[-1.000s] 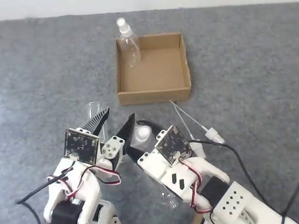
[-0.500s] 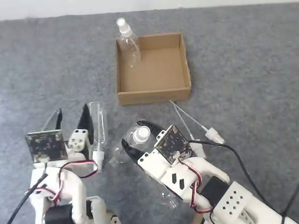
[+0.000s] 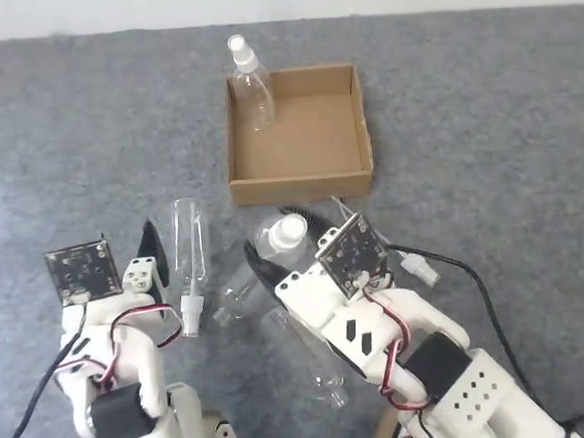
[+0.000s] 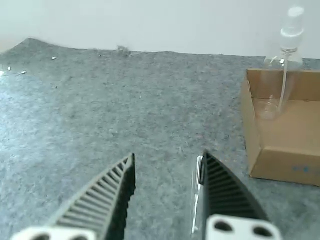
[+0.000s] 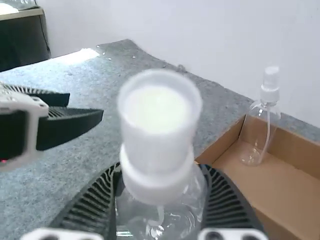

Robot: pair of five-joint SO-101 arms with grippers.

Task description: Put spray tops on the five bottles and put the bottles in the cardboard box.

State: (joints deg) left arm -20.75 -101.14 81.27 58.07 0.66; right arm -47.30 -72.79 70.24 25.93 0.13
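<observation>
Bottle apparently within right end effector.

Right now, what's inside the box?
One clear bottle with a spray top stands in the box's far left corner. Elsewhere shows plain cardboard floor. The near wall hides a thin strip of it.

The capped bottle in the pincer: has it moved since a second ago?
Yes. The capped bottle in the right pincer has shifted toward the cardboard box.

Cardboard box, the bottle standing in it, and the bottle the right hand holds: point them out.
cardboard box [image 3: 300,188]: high view, near wall.
standing bottle [image 3: 254,99]: high view, clear body.
held bottle [image 5: 159,112]: right wrist view, white cap.
</observation>
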